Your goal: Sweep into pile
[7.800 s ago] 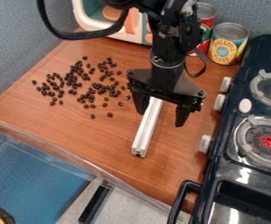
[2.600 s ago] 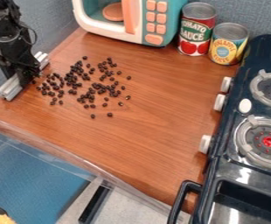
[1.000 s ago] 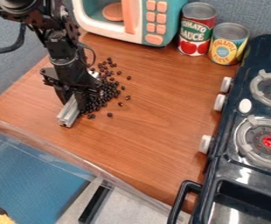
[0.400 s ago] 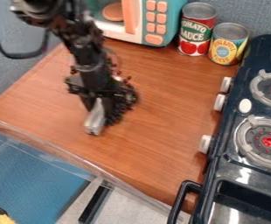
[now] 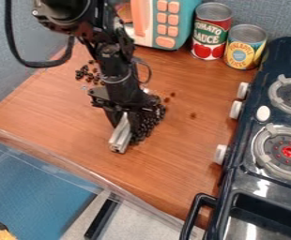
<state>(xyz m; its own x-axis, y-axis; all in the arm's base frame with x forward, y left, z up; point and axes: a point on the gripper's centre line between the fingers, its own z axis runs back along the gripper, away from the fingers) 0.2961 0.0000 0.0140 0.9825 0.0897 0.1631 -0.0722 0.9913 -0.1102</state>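
You've got the gripper (image 5: 126,123) closed on the pale bar (image 5: 119,139), which makes sense: the bar gives you a long straight face to push with, far wider than the fingers alone. Held near its middle, my read, so the push load should stay fairly even and the bar shouldn't yaw much in the grip.

Bar sits low at the wooden counter (image 5: 60,110), near end toward the camera, far end angled up and right behind the wrist. Low is right, since a gap underneath would let beans slip through. Can't tell if it's touching along its full length.

Main bunch of dark beans (image 5: 149,123) is packed against the bar's right side, partly behind the gripper. So you're mid-sweep, I'd judge, rightward. A smaller loose group (image 5: 87,73) lies up and left, past the bar's far end, so it likely needs its own pass. A lone bean (image 5: 193,115) sits out to the right of the bunch.

Arm comes in from the top edge, left of center, slanting down and right, gripper pointing down at the counter. Stove (image 5: 234,159) and the two cans, tomato (image 5: 210,33) and pineapple (image 5: 244,48), are well apart from the bar. Watch for beans leaking round either bar end.
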